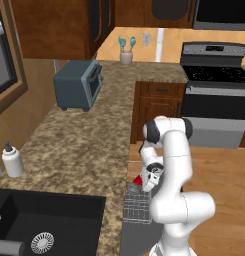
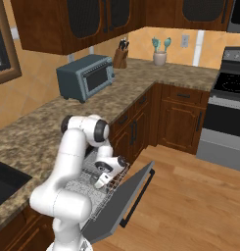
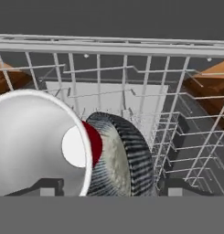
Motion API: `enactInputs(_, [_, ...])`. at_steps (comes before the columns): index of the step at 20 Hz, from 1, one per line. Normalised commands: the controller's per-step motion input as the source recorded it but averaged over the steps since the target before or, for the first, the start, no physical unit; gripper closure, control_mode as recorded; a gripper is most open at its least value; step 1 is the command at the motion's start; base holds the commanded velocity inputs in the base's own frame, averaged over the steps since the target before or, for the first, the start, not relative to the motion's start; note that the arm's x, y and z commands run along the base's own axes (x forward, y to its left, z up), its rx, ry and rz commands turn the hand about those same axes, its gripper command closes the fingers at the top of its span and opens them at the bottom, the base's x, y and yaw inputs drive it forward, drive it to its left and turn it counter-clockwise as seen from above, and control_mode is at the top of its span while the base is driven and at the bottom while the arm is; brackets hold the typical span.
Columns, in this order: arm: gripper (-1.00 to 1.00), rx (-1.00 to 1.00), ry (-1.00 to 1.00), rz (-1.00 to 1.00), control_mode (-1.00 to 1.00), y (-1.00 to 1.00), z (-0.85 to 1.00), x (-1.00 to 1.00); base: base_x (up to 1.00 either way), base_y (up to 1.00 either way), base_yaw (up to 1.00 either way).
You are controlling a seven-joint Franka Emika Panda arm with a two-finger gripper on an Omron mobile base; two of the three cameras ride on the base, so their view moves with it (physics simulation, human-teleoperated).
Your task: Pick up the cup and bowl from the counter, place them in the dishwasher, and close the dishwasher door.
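Red cup (image 3: 40, 141): lies on its side in the wire rack (image 3: 177, 114) of the dishwasher, mouth towards the hand camera. The rim and inside are white, and a strip of red outer wall shows at its right edge. In the left base view it is a small red patch (image 1: 138, 180) at the rack's far end, just beside the hand.
Bowl (image 3: 125, 155): stands on edge in the same rack, touching the cup's right side. Its outer wall is grey and ribbed, its inside paler and mottled.
Gripper (image 3: 109, 188): the jaws stand wide, one dark tip low before the cup and the other well to the right of the bowl. Neither item is clamped.
Dishwasher door (image 2: 129, 196): a grey panel, dropped open and sloping down towards the wood floor, with the rack above it.
Counter (image 1: 79, 145): speckled brown granite to the left of the rack.
Cut off: the cup's left side and lower rim run out of the hand view, and the bowl's lower edge is lost at the bottom.
Hard to make out: the white arm covers much of the rack in both base views. Whether the cup rests against a wire cannot be told.
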Motion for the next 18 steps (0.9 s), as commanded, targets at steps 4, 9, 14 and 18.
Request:
enactInputs(4, [-1.0, 0.0, -0.21, 0.0, -1.0, 0.32, 0.17, -0.39, 0.0, 0.0, 0.0])
enactInputs(9, [-1.0, 0.0, -0.18, 0.0, -1.0, 0.06, 0.45, -0.5, 0.0, 0.0, 0.0])
enactInputs(14, [-1.0, 0.0, -0.14, 0.0, -1.0, -0.01, 0.72, -0.38, 0.0, 0.0, 0.0])
enactInputs(18, [-1.0, 0.0, -0.02, 0.0, -1.0, -0.24, 0.8, -0.31, 0.0, 0.0, 0.0])
